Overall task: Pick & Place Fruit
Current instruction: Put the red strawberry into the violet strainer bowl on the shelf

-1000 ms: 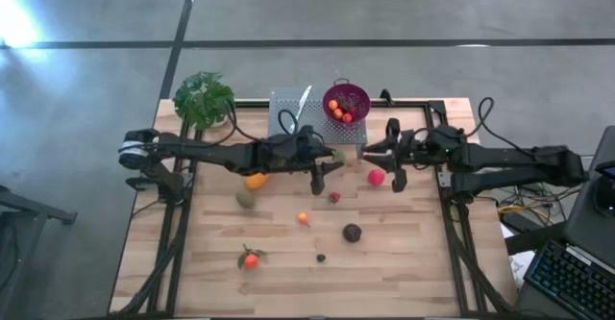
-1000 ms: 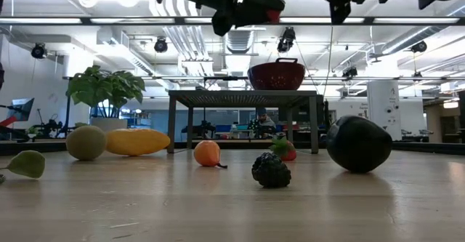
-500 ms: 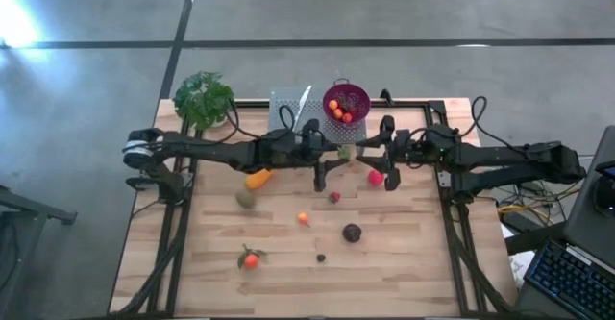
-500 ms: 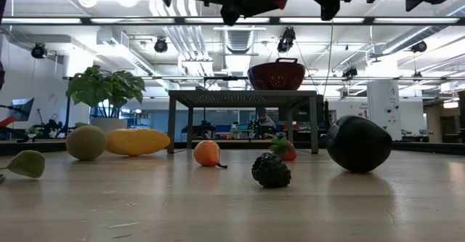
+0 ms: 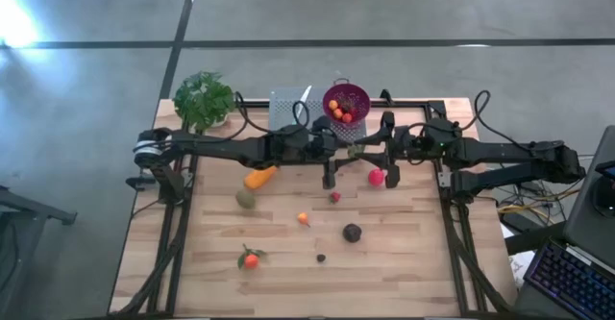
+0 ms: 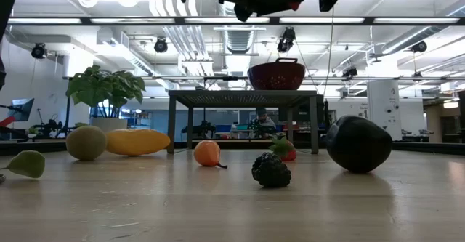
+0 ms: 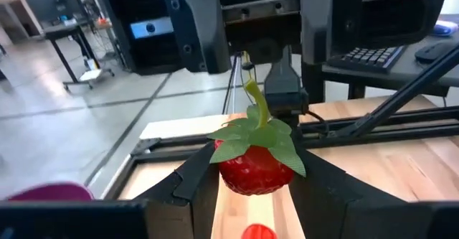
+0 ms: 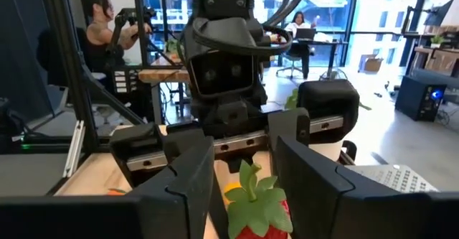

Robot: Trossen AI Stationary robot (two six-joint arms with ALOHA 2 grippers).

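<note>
A few fruits lay in the purple colander (image 5: 346, 103) near the table's far edge. The left gripper (image 7: 247, 185) hung beside it, fingers closed on a strawberry (image 7: 254, 163); the right gripper (image 5: 388, 159) was closing its fingers on the same strawberry. Most fruit, including the orange one (image 5: 258, 177), remained on the table (image 5: 413, 262).

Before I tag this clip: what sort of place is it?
Probably a robotics lab or open workshop: exposed ceiling ducts, a seated person at a desk by big windows, a keyboard beside the wooden table.
</note>
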